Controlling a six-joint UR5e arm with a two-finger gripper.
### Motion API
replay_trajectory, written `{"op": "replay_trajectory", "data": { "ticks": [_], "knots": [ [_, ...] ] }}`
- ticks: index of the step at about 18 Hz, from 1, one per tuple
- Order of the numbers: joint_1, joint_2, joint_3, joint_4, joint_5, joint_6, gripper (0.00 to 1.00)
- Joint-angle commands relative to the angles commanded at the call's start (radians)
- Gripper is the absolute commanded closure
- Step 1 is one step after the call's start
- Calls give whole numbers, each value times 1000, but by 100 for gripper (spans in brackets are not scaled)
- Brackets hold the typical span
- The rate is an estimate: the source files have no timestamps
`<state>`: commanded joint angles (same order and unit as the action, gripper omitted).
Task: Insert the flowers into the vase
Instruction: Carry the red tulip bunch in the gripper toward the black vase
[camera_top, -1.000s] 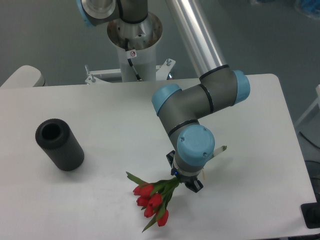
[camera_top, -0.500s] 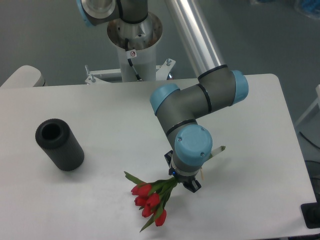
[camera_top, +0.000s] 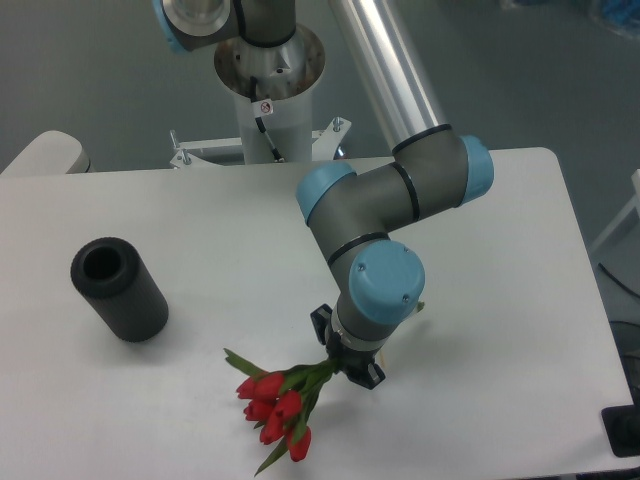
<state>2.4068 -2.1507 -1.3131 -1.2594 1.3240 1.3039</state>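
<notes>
Tool (camera_top: 345, 358) clamped on stems of flowers (camera_top: 272, 412), red buds hanging out to lower left over table (camera_top: 520, 250). Vase (camera_top: 118, 288) upright, well apart at left, mouth empty. Grasp done; carry to vase, reorienting stems downward and insertion left.

Flowers (camera_top: 277, 412): a small bunch of red tulip buds on green stems with thin green leaves. The buds cluster at the lower left end of the bunch, one leaf pointing up-left and another trailing down-left. The stems converge toward the upper right, where they disappear under the hand (camera_top: 345, 362). The bunch lies at a shallow diagonal near the front of the white surface (camera_top: 200, 220).

Vase (camera_top: 118, 288): a matte black, rough-textured cylinder with thick walls. It stands upright, round mouth facing up, at the left side of the surface, well apart from the flowers.
</notes>
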Motion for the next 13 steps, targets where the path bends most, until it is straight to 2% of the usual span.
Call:
{"op": "replay_trajectory", "data": {
  "ticks": [3,7,13],
  "knots": [
    [-5,35,-6,0,-95,-32,81],
    [-11,75,-17,0,-305,-132,83],
    [-40,143,-40,0,-480,-213,86]
  ]
}}
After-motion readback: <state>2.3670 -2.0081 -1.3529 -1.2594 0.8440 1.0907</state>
